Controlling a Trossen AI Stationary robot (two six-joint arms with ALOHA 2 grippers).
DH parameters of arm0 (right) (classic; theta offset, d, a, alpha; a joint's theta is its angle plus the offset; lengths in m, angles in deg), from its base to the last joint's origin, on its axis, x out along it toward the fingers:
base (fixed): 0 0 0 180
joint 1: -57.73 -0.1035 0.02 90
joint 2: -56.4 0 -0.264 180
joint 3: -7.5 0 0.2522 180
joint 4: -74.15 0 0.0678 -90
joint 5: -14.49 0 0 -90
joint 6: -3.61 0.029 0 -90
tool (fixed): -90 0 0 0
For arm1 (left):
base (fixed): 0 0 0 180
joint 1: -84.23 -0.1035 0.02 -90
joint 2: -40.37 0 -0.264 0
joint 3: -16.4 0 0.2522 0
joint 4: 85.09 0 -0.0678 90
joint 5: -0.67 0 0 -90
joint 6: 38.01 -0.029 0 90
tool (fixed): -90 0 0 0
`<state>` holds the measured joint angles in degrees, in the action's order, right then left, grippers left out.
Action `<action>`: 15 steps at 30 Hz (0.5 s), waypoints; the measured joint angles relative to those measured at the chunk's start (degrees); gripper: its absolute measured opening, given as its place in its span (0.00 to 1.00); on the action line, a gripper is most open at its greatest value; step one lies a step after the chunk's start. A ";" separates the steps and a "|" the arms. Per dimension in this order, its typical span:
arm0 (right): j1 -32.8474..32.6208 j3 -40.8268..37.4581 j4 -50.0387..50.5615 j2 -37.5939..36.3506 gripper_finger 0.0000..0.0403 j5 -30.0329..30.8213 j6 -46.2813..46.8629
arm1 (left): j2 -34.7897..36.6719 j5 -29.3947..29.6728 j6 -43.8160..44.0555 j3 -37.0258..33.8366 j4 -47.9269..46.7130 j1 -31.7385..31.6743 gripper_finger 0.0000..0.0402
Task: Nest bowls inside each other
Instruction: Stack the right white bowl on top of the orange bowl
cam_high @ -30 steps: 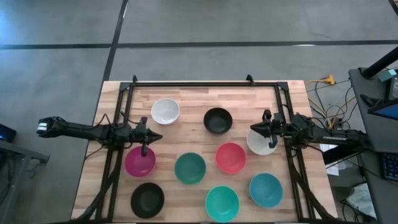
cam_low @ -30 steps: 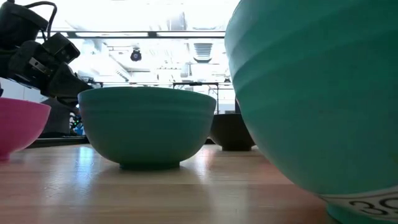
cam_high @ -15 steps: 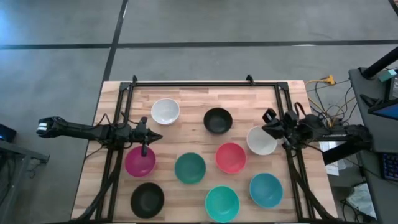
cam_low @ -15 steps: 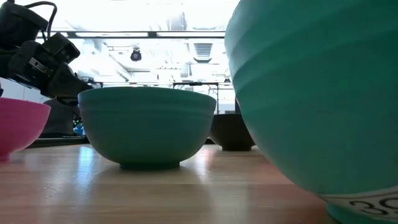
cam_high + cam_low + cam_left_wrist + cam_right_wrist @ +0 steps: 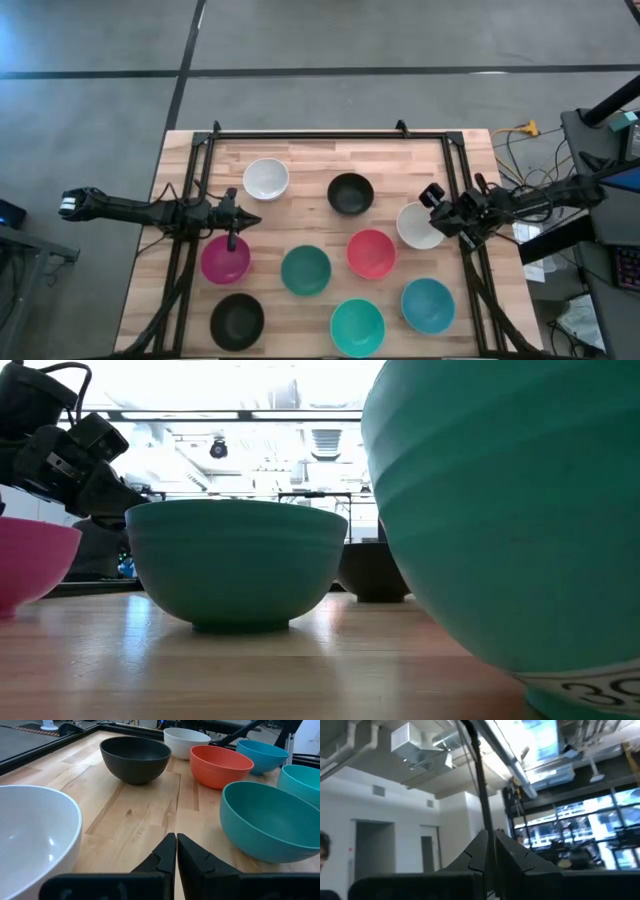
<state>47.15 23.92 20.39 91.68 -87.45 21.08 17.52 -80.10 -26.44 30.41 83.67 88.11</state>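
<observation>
Nine bowls stand apart on the wooden table, each on its base. They are white (image 5: 265, 178), black (image 5: 350, 193), white (image 5: 420, 226), red-pink (image 5: 371, 253), dark teal (image 5: 305, 270), magenta (image 5: 225, 259), black (image 5: 237, 321), turquoise (image 5: 357, 327) and blue (image 5: 428, 305). My left gripper (image 5: 250, 219) is shut, low between the far white bowl and the magenta one; in its wrist view (image 5: 176, 845) nothing is between its fingers. My right gripper (image 5: 430, 196) is shut beside the right white bowl's far edge, tipped upward; its wrist view (image 5: 489, 840) shows the room's ceiling, walls and windows.
A black metal frame (image 5: 330, 133) runs along the table's far edge and down both sides. Cables and equipment (image 5: 540, 200) lie beyond the right edge. In the low view the turquoise bowl (image 5: 510, 510) fills the right half, and the dark teal bowl (image 5: 238, 560) stands at centre.
My right gripper has risen, tipped its fingers upward and drawn back toward the table's right edge, uncovering the right white bowl. The bowls stay where they were.
</observation>
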 joint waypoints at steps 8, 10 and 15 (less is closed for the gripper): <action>-7.25 11.53 1.24 21.10 0.07 0.00 -5.18 | 0.00 0.00 0.01 0.00 0.00 0.01 0.00; -8.59 15.29 1.18 26.77 0.07 0.00 -6.93 | 0.00 0.00 0.02 0.00 0.00 0.02 0.00; -9.84 24.75 1.27 37.61 0.07 -0.02 -12.27 | 0.00 0.38 -0.02 0.00 0.00 0.00 0.00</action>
<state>37.31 48.66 21.66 129.29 -87.47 8.82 17.52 -79.72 -26.46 30.41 83.67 88.11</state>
